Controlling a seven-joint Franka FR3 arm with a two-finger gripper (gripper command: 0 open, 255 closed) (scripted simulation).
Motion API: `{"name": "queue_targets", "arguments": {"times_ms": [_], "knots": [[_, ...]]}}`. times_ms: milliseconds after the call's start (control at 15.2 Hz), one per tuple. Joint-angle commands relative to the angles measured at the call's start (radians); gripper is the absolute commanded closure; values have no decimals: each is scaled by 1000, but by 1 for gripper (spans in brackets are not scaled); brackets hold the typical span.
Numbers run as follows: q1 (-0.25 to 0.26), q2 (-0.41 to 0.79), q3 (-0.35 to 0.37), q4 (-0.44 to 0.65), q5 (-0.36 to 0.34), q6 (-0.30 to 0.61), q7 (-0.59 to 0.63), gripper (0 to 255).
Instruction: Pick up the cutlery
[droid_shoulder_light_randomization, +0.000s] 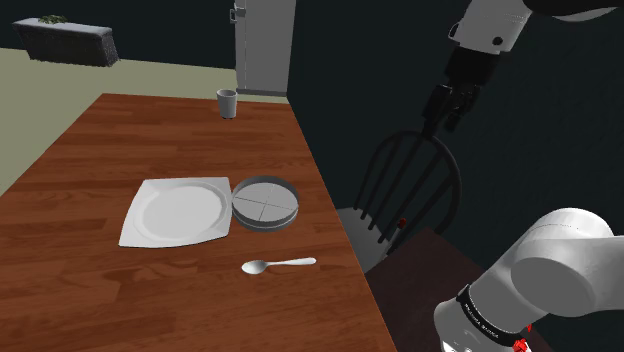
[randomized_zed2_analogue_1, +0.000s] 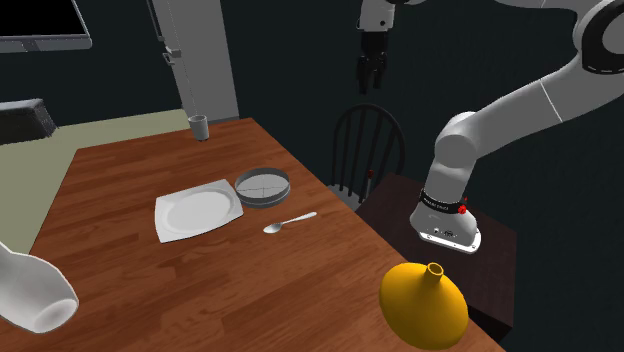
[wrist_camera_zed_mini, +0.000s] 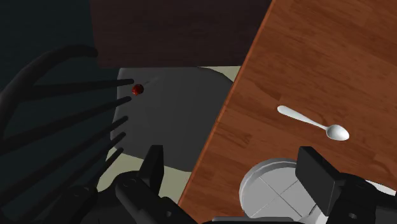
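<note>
Place: home dining room.
Signs: wooden table (droid_shoulder_light_randomization: 100, 150) laid with plate (droid_shoulder_light_randomization: 178, 211), spoon (droid_shoulder_light_randomization: 278, 265), cup (droid_shoulder_light_randomization: 227, 102).
Seating: dark spindle-back chair (droid_shoulder_light_randomization: 355, 228) at its edge.

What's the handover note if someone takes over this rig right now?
Gripper: open, empty, raised off the table's edge above the chair.
Spoon: flat on the table near the chair-side edge, apart from the plate and the round divided dish.
Done: nothing; spoon untouched.
Left: bring the gripper over the spoon, descend, close on the handle, lift.
</note>
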Motion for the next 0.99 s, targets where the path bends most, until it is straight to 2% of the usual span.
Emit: {"name": "queue_targets", "arguments": {"times_ms": [0,462,924], "knots": [[0,0,0,0,0,0,0,0],[73,167,80,-57,2,201,-61,0],[133,372,166,-70,-19,394,-105,0]]}}
